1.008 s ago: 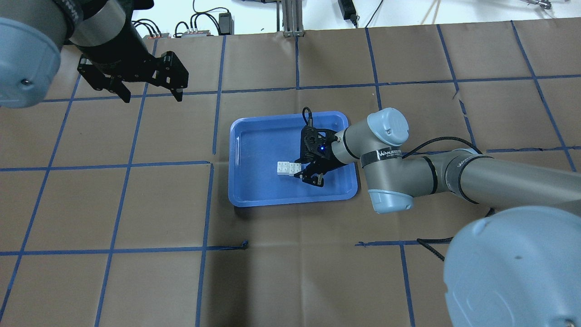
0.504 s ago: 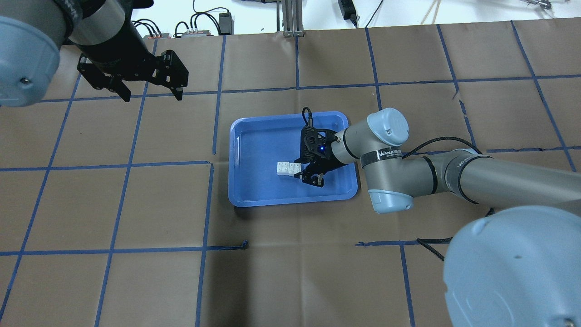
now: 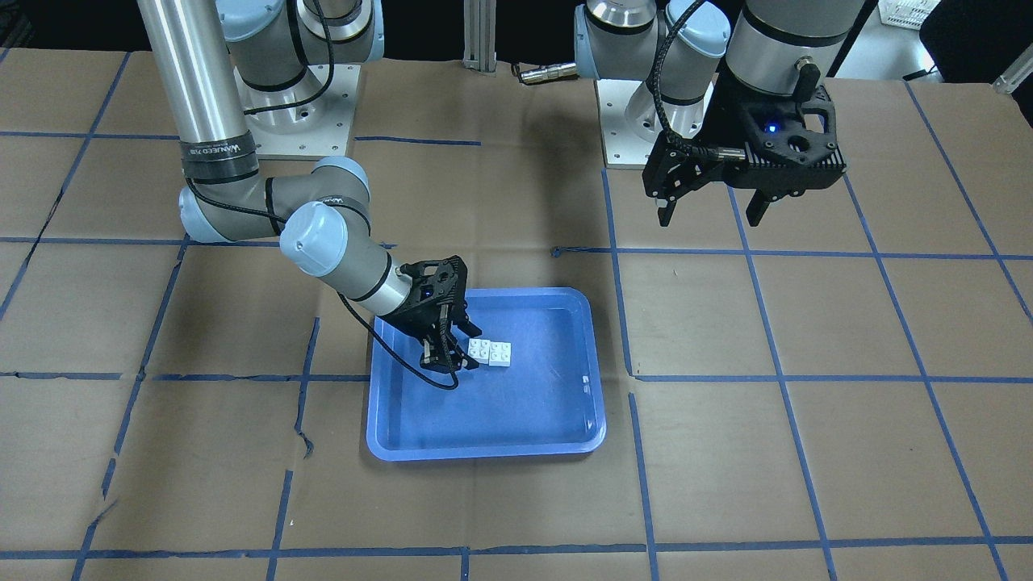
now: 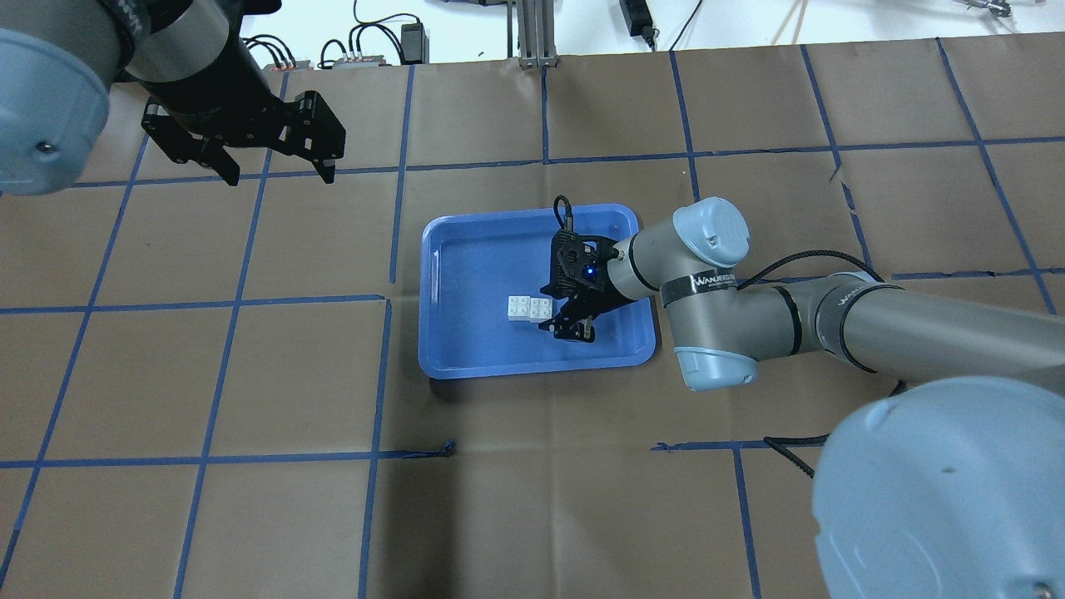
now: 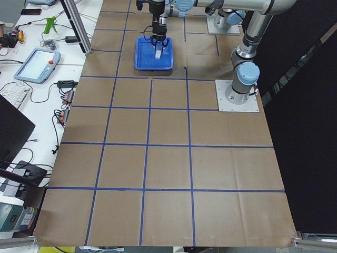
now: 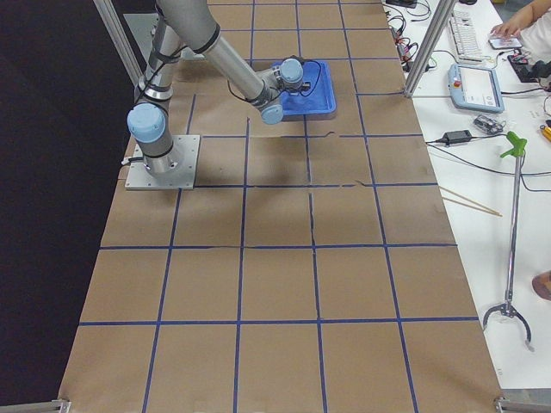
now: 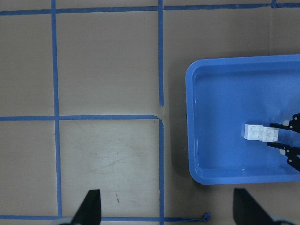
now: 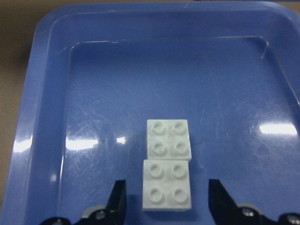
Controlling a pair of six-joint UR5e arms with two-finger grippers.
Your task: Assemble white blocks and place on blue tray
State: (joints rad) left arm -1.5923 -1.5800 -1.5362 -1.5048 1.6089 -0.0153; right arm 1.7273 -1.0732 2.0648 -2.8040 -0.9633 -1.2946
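I'm looking at the white blocks (image 8: 168, 145) first. The two are lying side by side on the floor of the blue tray (image 4: 474, 349), studs up, touching along one seam, roughly mid-tray. In the wrist view the nearer one is sitting a shade out of line with the farther one. Neither is sitting on the other, so I'm not able to say whether this counts as assembled.

The right hand (image 3: 457, 347) is hanging low inside the tray with its fingers (image 8: 118, 201) spread. They're straddling the nearer block with blue showing on both sides, so the hand is released and gripping nothing. The tray is lying well in from the edges of the table (image 4: 250, 516), its long sides running along the robot-side edge.

The left hand (image 4: 279, 177) is hovering high over the left half of the table, well apart from the tray, fingers wide and empty.

I'm reading this as the placing step, right at the let-go. If side by side is the goal, I'm thinking the next move is a clean retreat, lifting straight up so neither finger is clipping the nearer block. If stacking is wanted, I'm expecting a grip on that nearer block, a lift, and a press down onto the other's studs.
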